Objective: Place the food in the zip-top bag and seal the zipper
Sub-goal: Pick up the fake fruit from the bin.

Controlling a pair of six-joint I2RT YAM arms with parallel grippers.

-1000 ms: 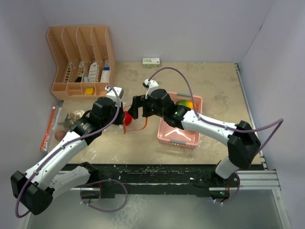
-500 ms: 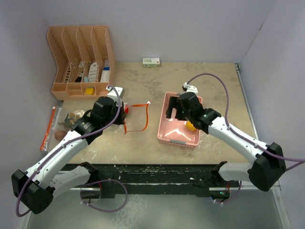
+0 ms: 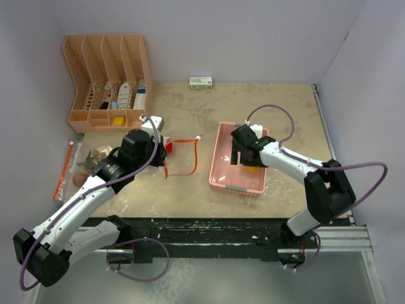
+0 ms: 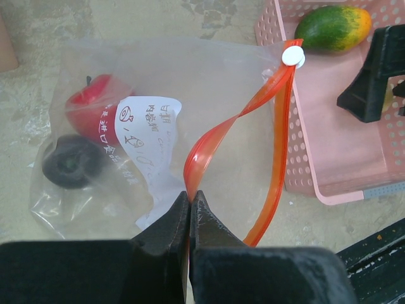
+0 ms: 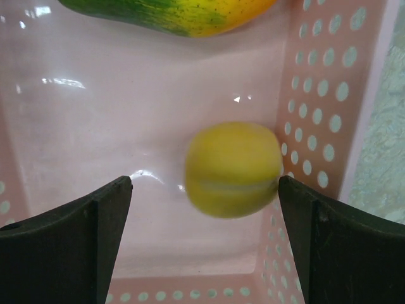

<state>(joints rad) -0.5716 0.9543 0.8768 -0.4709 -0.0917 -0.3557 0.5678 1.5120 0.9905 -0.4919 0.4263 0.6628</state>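
The clear zip-top bag lies on the table with its orange zipper open. A red apple and a dark ball are inside it. My left gripper is shut on the orange zipper strip; from above it sits at the bag's left edge. My right gripper is open inside the pink basket, its jaws on either side of the yellow lemon without touching it. The green-orange mango lies beyond the lemon and also shows in the left wrist view.
The pink basket stands right of the bag. An orange file organizer is at the back left. A small box is by the back wall. A pile of tan and brown toy balls lies at the left edge.
My right arm pulled away from the bag, swung right to the basket and came down over the lemon. My left gripper has kept hold of the zipper strip.
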